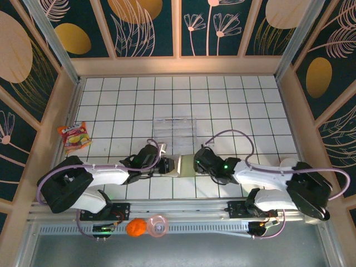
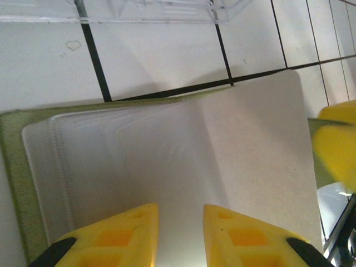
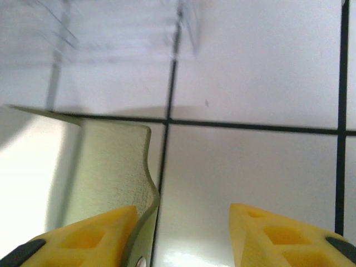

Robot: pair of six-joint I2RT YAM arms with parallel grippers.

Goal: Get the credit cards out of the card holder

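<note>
The card holder (image 1: pixel 186 166) lies open on the white tiled table (image 1: pixel 250 111), near the middle of its near edge, just near of the clear plastic tray (image 1: pixel 175 130) and between the two arms. The left gripper (image 2: pixel 181 233) hangs over the pale inside with its fingers narrowly apart; I cannot tell whether they pinch anything. The credit cards cannot be told apart from the stacked pale pockets (image 2: pixel 89 161). The right gripper (image 3: pixel 183 233) stands about half open and holds nothing, with the curled olive flap against its one finger.

With that flap unclamped, the holder may fold shut or slide along when the left fingers pull. They could also nip a pocket layer and drag the whole holder. The grippers work close together and may knock.
</note>
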